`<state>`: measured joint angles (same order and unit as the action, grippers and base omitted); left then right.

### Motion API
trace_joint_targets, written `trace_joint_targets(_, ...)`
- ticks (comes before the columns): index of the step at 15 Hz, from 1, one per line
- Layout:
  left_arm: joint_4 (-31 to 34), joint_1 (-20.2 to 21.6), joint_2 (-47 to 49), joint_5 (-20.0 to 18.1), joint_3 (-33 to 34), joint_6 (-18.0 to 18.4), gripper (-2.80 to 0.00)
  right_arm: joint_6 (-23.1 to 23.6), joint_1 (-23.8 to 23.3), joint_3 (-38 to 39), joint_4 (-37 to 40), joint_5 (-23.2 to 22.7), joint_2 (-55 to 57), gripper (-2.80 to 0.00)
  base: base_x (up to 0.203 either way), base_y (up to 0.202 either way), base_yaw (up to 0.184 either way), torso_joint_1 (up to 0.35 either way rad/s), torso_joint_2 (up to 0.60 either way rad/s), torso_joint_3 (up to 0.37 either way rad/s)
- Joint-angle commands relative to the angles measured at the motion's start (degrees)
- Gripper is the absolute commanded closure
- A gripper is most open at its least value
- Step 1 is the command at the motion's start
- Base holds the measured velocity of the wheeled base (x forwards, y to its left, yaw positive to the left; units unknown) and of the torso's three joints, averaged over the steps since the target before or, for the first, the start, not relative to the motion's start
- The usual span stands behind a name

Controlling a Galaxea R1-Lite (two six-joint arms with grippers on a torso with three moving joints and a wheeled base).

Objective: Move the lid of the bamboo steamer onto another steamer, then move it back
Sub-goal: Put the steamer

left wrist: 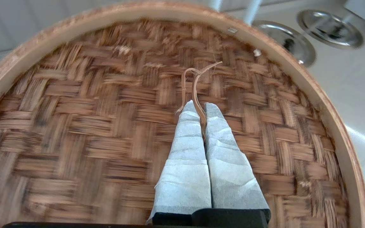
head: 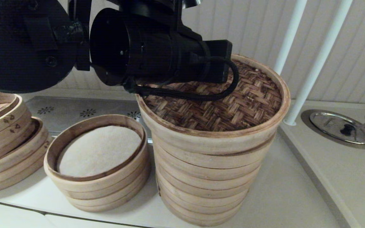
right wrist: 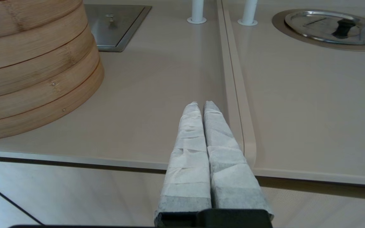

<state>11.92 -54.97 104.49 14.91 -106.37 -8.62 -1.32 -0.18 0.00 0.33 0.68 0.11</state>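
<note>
The bamboo steamer lid point(head: 233, 110), dark woven top in a pale rim, lies on top of another steamer point(head: 208, 180), the tallest stack of pale rings. Its far right side stands slightly higher. My left arm point(head: 157, 47) reaches over the lid from the left and hides its own fingers in the head view. In the left wrist view my left gripper point(left wrist: 201, 106) is shut on the thin bamboo loop point(left wrist: 195, 76) at the middle of the lid point(left wrist: 90, 133). My right gripper point(right wrist: 201, 104) is shut on nothing, low by the counter's front edge, to the right of the tall stack point(right wrist: 33, 72).
A shorter stack with a white cloth liner point(head: 100, 155) stands left of the tall one. A tilted stack with cut-out marks point(head: 8, 145) is at the far left. Two white poles point(head: 315, 63) rise behind on the right, beside a round metal cover point(head: 341, 128) sunk in the counter.
</note>
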Motion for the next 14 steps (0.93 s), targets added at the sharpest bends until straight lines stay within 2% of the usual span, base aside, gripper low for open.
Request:
trace_joint_targets(1, 0.05, 0.53, 1.12, 0.12, -0.29, -0.08, 0.0, 0.0, 0.01, 0.09, 0.02, 0.02, -0.02, 0.0, 0.0, 0.0, 0.0, 0.0, 0.0, 0.0)
trace_joint_targets(4, -0.32, 1.91, 2.83, 0.03, -1.36, -0.23, 0.0, 0.0, 0.01, 0.09, 0.02, 0.02, -0.02, 0.0, 0.0, 0.0, 0.0, 0.0, 0.0, 0.0)
trace_joint_targets(14, -0.23, 2.41, 5.91, 0.12, -3.92, -0.08, 0.0, 0.0, 0.01, 0.09, 0.02, 0.02, -0.02, 0.0, 0.0, 0.0, 0.0, 0.0, 0.0, 0.0)
